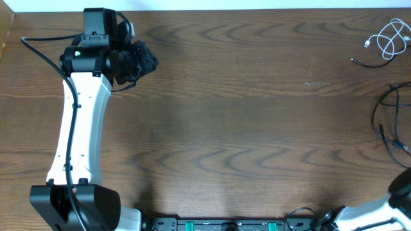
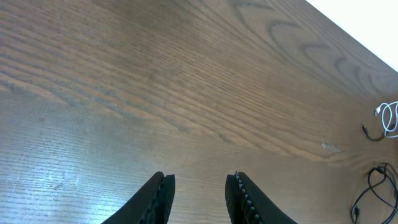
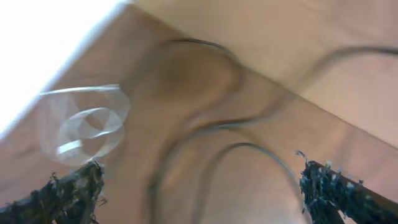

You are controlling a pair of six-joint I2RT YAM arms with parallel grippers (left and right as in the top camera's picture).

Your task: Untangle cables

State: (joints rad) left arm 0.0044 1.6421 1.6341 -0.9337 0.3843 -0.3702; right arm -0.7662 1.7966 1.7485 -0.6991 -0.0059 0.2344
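Observation:
A short white cable (image 1: 388,38) lies coiled at the table's far right corner. A thin black cable (image 1: 385,122) loops along the right edge, one end (image 1: 354,61) near the white coil. Both show small in the left wrist view, white (image 2: 390,118) and black (image 2: 372,186). My left gripper (image 2: 200,186) is open and empty over bare wood at the far left; its head (image 1: 138,61) shows from overhead. My right gripper (image 3: 199,186) is open wide above blurred black cable loops (image 3: 205,124), with the white coil (image 3: 87,124) to its left. Only part of the right arm shows overhead.
The wooden table's (image 1: 231,128) far edge meets a white wall. The left arm (image 1: 80,128) stands along the left side. A bar with green connectors (image 1: 225,224) runs along the front edge.

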